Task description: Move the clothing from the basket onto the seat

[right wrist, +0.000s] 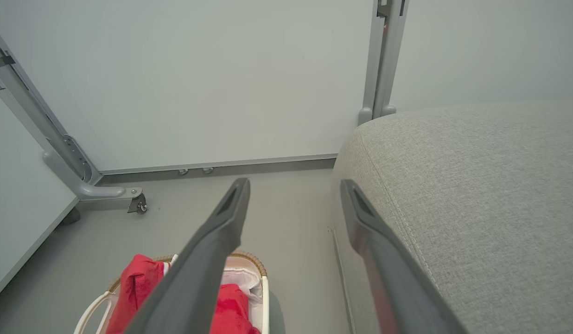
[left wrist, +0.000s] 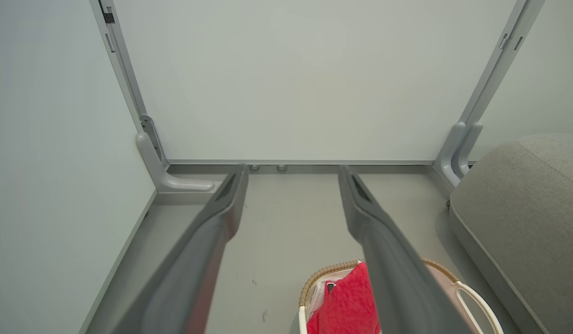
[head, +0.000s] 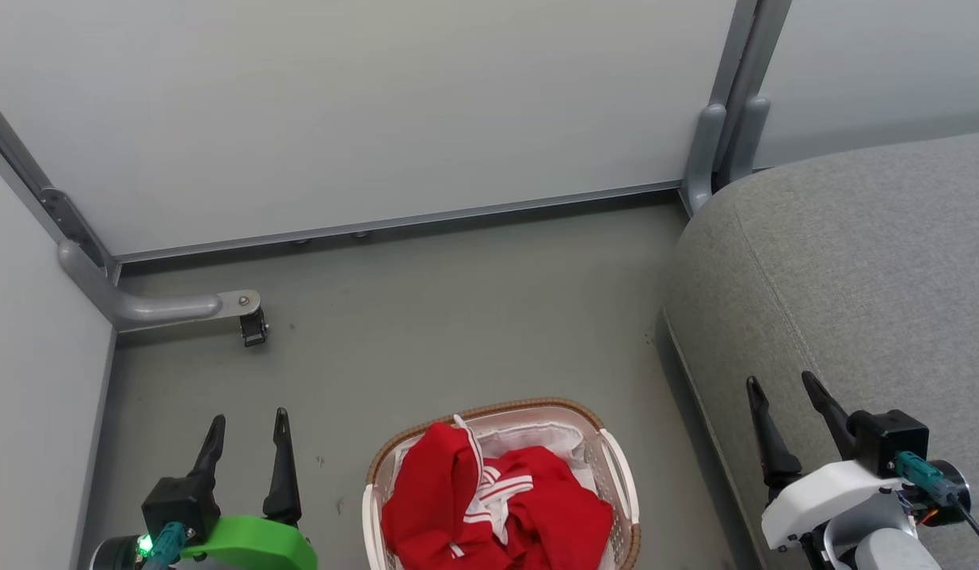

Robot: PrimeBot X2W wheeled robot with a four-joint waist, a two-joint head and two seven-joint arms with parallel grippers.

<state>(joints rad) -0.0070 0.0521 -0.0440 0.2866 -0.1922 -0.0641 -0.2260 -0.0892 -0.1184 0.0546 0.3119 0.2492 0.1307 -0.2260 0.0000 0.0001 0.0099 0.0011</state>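
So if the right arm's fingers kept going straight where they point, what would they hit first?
Probably the wall panel; the right fingers may graze the seat corner first. Depth is unclear.

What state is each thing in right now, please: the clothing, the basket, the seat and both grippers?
clothing: bunched up in the basket, not gripped.
basket: upright on the floor, holding the clothing.
seat: no clothing on the part in view.
left gripper: open, holding nothing, left of the basket.
right gripper: open, holding nothing, by the seat's edge.
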